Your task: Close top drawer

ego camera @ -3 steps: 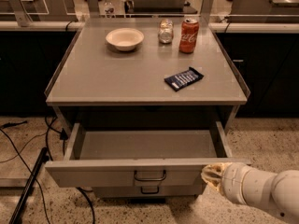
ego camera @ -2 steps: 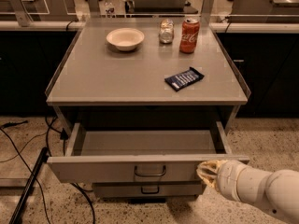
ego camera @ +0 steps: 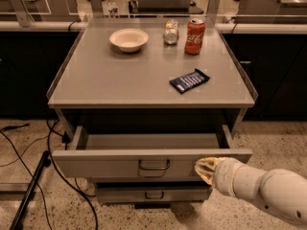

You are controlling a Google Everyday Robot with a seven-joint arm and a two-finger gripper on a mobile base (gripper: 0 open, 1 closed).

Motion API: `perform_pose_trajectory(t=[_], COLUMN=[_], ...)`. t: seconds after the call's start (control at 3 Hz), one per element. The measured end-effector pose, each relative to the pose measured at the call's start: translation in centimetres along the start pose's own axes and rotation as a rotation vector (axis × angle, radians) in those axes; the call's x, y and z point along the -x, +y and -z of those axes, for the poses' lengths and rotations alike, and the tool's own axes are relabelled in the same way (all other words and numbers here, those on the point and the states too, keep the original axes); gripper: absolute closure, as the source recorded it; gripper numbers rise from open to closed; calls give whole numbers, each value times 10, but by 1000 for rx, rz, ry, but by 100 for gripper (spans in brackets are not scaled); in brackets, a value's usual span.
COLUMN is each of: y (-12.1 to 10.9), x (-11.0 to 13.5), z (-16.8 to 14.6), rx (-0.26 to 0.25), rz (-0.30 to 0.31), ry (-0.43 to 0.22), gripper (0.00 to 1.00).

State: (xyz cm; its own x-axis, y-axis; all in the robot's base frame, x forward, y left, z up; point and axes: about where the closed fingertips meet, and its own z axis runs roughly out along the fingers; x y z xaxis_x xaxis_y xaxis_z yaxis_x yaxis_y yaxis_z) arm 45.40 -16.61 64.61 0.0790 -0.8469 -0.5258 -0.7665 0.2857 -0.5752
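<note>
One pincer (ego camera: 205, 168), near right, sits against the front of the top drawer (ego camera: 105, 163); how far open it is, I cannot tell. One lower drawer (ego camera: 153, 193) shows beneath. On the counter (ego camera: 110, 83): one packet (ego camera: 189, 80), bowl (ego camera: 128, 39), jar (ego camera: 171, 31), can (ego camera: 195, 36). The top drawer, half open, sits further in than before.

The top drawer (ego camera: 105, 163) sits further into the cabinet than one second ago, and less of its interior shows. The end effector (ego camera: 205, 169) has advanced leftward with it and is now against the drawer front, right of the handle (ego camera: 154, 165).
</note>
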Motion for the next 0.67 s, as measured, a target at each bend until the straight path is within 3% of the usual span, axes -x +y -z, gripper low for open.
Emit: perform_pose_trajectory(t=[0.67], y=[-18], x=[-1], z=[-36], rx=[-13], rz=[-4], ry=[-54], gripper=[100])
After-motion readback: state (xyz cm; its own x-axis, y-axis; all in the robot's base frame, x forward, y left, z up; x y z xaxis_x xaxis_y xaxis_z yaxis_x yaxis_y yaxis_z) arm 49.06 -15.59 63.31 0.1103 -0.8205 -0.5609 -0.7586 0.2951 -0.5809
